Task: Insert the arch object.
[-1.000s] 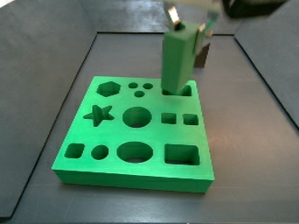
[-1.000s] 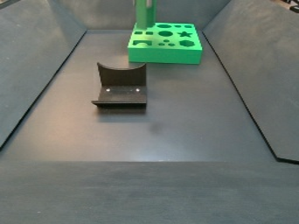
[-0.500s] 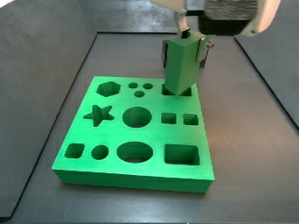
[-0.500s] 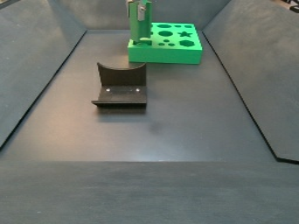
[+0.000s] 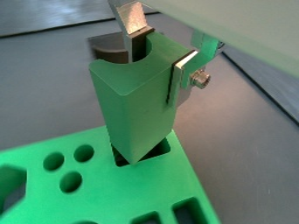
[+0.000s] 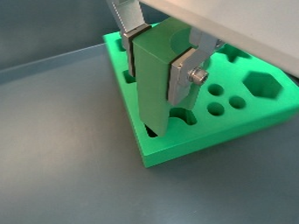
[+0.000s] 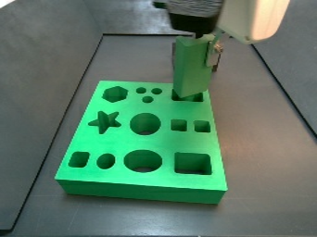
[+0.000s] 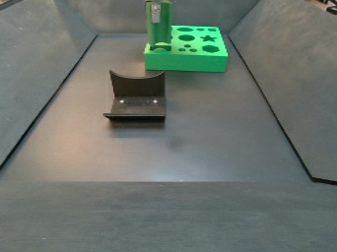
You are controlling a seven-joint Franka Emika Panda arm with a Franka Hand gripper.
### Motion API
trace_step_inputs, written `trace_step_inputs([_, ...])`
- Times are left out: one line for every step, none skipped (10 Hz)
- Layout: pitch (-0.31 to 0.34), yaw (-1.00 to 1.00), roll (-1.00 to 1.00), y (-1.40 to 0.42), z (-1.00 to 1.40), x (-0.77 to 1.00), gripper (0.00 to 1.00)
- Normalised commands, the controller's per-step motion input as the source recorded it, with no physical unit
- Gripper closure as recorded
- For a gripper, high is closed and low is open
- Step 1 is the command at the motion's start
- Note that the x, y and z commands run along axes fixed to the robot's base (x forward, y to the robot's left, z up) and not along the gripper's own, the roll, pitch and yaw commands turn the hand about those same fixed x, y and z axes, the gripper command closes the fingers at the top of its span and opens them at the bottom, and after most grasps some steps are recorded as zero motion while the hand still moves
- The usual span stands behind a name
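Nearest to you in a side view sits the dark grey-brown L-shaped fixture [image 8: 136, 95] on the dark table [image 8: 171, 187], untouched and well apart from the work. Farther back lies the wide flat bright-green board with shaped holes [image 7: 145, 139], resting flat on the table near the far wall [image 8: 187, 48]. At the board's far corner you have the tall narrow bright-green arch object [image 7: 190, 68], held upright with its lower end just over a matching hole, turned out of line with it; in a wrist view [image 5: 138, 107] the bottom of the prism is still above the board's top face, and a dark gap shows around it at the hole's edge [image 6: 160, 83]. Your tool [image 5: 160, 51] is above the board's far corner, its flat silver fingers [image 6: 183, 76] clamped on the upper part of the arch object, one plate on each side. Judged from this, the task is partway along: alignment is not done and the tip is not entered; all of the prism's height stands proud of the board, so it is not seated. What is left is to turn it into line with the hole, lower it straight down until it bottoms out, then let go and lift clear. How deep the hole goes cannot be told.
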Motion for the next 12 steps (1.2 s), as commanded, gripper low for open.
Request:
trace_step_inputs([0.000,-1.00,-0.02,0.00,0.00,0.00,1.00])
trace_step_inputs([0.000,-1.00,0.00,0.00,0.00,0.00,1.00])
trace_step_inputs([0.000,-1.00,0.00,0.00,0.00,0.00,1.00])
trace_step_inputs([0.000,-1.00,0.00,0.00,0.00,0.00,1.00])
trace_step_inputs([0.024,-0.71,-0.04,0.00,0.00,0.30,1.00])
trace_step_inputs([0.006,-0.02,-0.04,0.05,0.00,0.07,1.00])
trace_step_inputs([-0.021,-0.20,-0.01,-0.04,-0.27,0.00,1.00])
trace_step_inputs([0.000,-0.43,0.00,-0.10,-0.37,0.01,1.00])
trace_step_inputs([0.000,-0.05,-0.04,-0.01,-0.17,-0.03,1.00])
trace_step_inputs([-0.004,0.00,-0.06,0.00,-0.19,0.00,1.00])
trace_step_inputs([-0.031,0.09,-0.05,-0.01,-0.18,-0.07,1.00])
trace_step_inputs([-0.064,0.30,-0.05,-0.04,-0.09,-0.18,1.00])
